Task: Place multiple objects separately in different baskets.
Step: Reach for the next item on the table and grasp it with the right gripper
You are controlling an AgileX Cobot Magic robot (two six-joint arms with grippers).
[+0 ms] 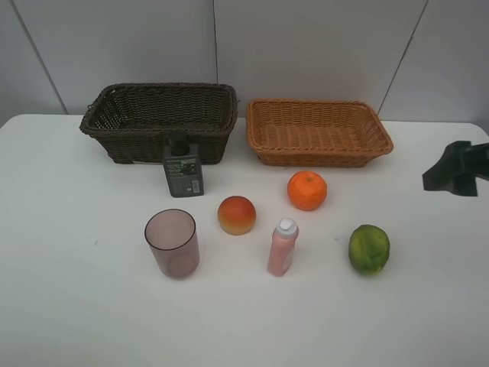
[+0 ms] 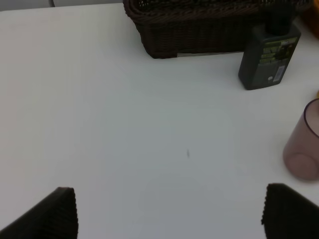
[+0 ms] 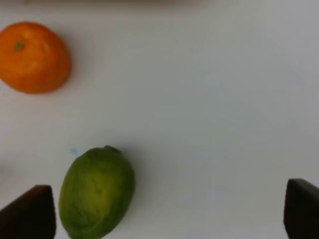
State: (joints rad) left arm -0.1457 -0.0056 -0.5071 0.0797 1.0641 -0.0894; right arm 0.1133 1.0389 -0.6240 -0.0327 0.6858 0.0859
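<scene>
Right gripper [image 3: 167, 211] wide open and empty, bumpy green citrus fruit [image 3: 97, 191] lying in front of it, left gripper [image 2: 172, 214] wide open and empty, see-through mauve plastic cup [image 2: 305, 149] off to its side.

High camera overlooking table [image 1: 69, 321], wrist cameras close, sharing cup [image 1: 173, 242], orange [image 1: 307, 189]

Nothing legible.
The dark green bottle [image 1: 183, 172] carries a label, print too small to read.
</scene>
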